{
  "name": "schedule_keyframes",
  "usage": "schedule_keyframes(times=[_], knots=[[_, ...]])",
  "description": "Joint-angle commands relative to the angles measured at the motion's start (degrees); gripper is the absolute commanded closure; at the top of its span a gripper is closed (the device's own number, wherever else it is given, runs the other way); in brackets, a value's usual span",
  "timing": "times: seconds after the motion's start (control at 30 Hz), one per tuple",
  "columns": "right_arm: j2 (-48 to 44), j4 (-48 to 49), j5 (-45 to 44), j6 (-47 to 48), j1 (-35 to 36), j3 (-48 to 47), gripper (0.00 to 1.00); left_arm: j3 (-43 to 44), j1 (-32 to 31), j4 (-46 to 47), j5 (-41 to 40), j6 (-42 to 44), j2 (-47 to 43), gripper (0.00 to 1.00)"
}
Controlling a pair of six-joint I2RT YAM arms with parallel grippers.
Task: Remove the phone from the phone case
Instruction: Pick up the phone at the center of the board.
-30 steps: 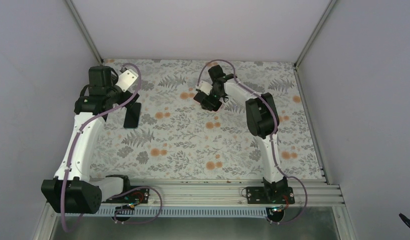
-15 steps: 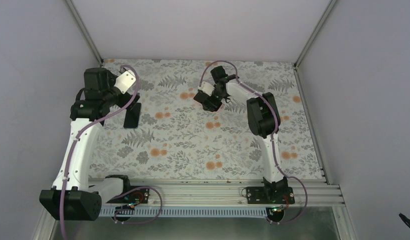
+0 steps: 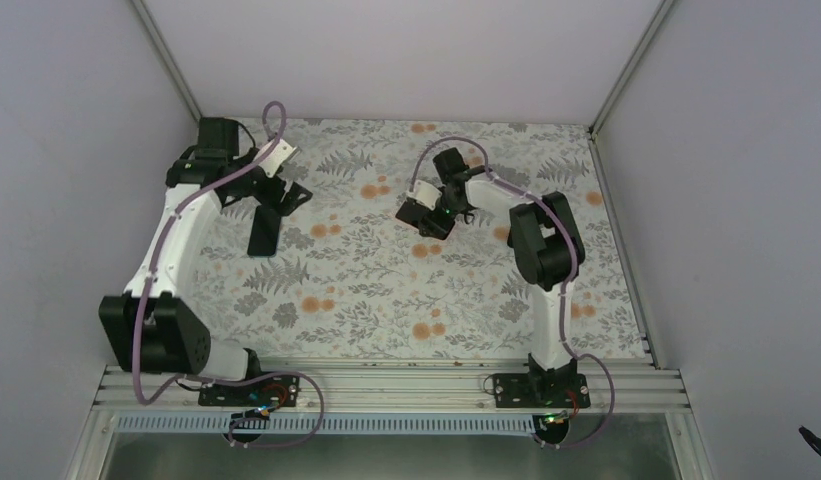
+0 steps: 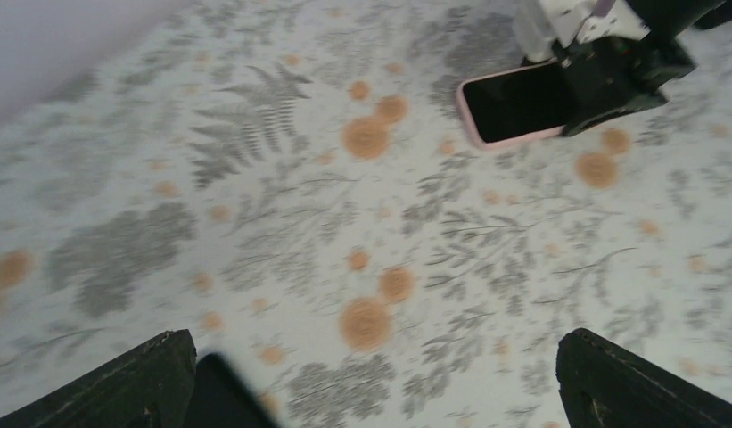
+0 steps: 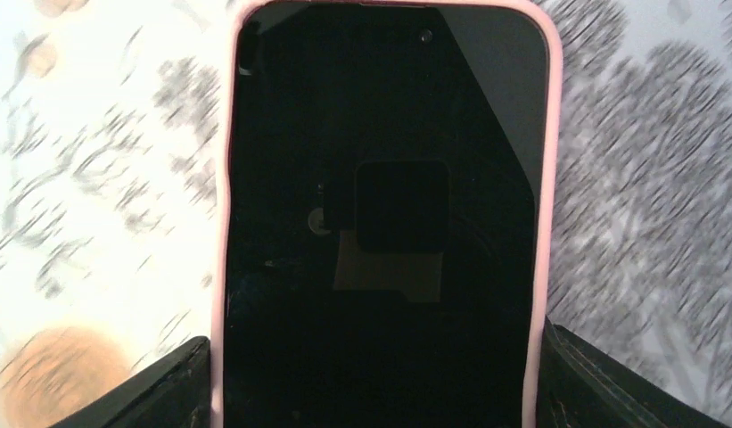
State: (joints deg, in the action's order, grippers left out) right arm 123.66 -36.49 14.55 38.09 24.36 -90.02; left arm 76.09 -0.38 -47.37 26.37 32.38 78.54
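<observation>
Starting far left: got the left claw point(image 3: 284, 198) hanging over the desk point(image 3: 366, 290) with fingers spread wide, nothing in them. Just below it, got a bare black phone point(image 3: 264, 232) lying flat, not the one to bother with. Further right, mid-desk toward the back, got the right claw point(image 3: 433, 215) down on the phone case point(image 5: 547, 178), pressing a finger against each long pink edge, so calling that a grip on the case. Got the phone point(image 5: 380, 223) seated screen-up inside, pink rim wrapped all the way round, flat on the desk. Handling guess: looks light and rigid for the phone, glossy glass so probably slick and worth not dropping; looks thin and bendy for the case. Would peel a corner of that soft rim back instead of pinching the screen, then pull on the phone's bare edge once exposed. Probably needs something pinning the case down meanwhile.
</observation>
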Motion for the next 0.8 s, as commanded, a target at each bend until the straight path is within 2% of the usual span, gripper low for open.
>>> schedule_keyframes(times=[0.0, 0.2, 0.3, 0.53, 0.77], knots=[[-10.7, 4.62, -2.15, -1.19, 3.79, 7.23, 0.44, 4.94, 0.25, -7.29, 17.01, -1.47, 7.38, 0.0], [-20.83, 8.47, -6.43, -2.52, 14.31, 9.98, 0.48, 16.86, 0.22, -22.6, 34.8, 0.16, 22.7, 0.01], [-22.8, 9.36, -7.77, -3.43, 18.5, 8.3, 0.49, 21.19, 0.03, -27.79, 39.55, 2.21, 28.5, 0.01], [-21.22, 11.0, -10.12, -4.18, 23.54, 2.92, 0.49, 20.52, -0.04, -28.58, 41.13, 2.53, 31.67, 0.01], [-17.66, 13.43, -12.47, -5.61, 24.76, -1.91, 0.49, 17.44, -0.19, -30.39, 42.42, 5.04, 31.73, 0.1]])
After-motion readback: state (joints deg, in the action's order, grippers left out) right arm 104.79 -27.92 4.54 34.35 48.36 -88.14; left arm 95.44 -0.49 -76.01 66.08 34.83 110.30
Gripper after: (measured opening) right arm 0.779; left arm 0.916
